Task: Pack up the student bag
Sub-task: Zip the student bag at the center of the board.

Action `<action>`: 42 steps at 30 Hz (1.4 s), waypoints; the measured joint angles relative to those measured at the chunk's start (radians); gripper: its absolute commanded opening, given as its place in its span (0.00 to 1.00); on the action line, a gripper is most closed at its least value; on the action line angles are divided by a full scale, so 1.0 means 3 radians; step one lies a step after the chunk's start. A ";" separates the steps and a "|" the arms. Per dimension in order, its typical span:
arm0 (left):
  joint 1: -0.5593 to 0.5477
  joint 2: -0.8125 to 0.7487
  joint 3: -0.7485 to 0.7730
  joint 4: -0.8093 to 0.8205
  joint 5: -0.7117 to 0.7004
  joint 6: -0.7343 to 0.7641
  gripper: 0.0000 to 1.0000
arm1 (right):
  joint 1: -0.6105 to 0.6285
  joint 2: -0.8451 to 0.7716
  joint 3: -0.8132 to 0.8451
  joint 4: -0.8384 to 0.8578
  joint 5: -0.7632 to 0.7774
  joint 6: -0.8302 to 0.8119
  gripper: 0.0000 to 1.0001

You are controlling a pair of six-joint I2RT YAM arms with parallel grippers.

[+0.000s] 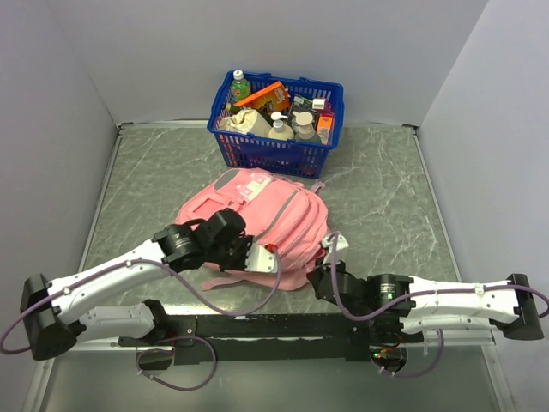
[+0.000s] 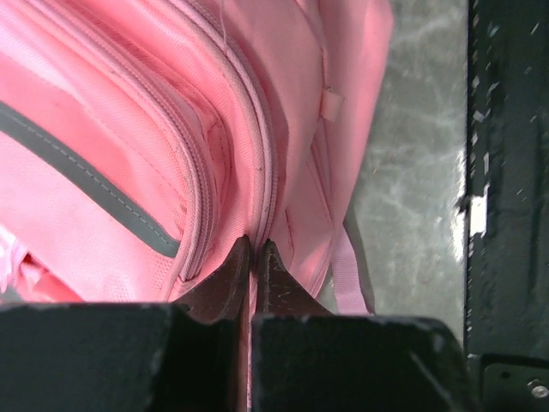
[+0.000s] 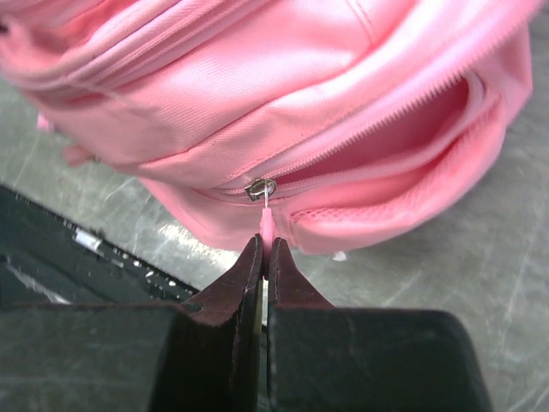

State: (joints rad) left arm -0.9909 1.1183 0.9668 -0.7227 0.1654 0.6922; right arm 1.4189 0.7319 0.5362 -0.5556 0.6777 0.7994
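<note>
The student bag [image 1: 262,215], a soft pink backpack with grey trim, lies flat in the middle of the table. My left gripper [image 1: 260,255] sits at its near left edge, shut on a fold of the pink fabric [image 2: 255,225] beside a zip seam. At the bag's near right corner my right gripper [image 1: 329,255] is shut on the pink zip pull [image 3: 268,225], which hangs from a metal slider [image 3: 258,188]. To the right of the slider the zip stands open and the pocket mouth [image 3: 412,129] gapes.
A blue plastic basket [image 1: 276,148] full of bottles and packets stands behind the bag at the back wall. A black rail [image 1: 274,326] runs along the near edge between the arm bases. Grey walls close in the left, right and back sides.
</note>
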 measured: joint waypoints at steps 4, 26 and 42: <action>0.0072 -0.0319 -0.0165 -0.0106 -0.0164 0.0088 0.40 | -0.0022 0.0177 0.0001 0.0413 -0.0292 -0.0462 0.00; -0.0576 -0.0139 -0.0127 0.0055 -0.0045 -0.0380 0.75 | -0.0064 0.0502 -0.0027 0.1156 -0.0791 -0.0787 0.00; -0.0698 0.0060 -0.0421 0.1100 -0.0699 -0.0509 0.57 | -0.0045 0.0484 -0.0167 0.1356 -0.0793 -0.0660 0.00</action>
State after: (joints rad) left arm -1.2003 1.1362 0.8406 -0.3927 -0.0444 0.5396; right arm 1.4055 0.8772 0.4862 -0.1490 0.4397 0.6014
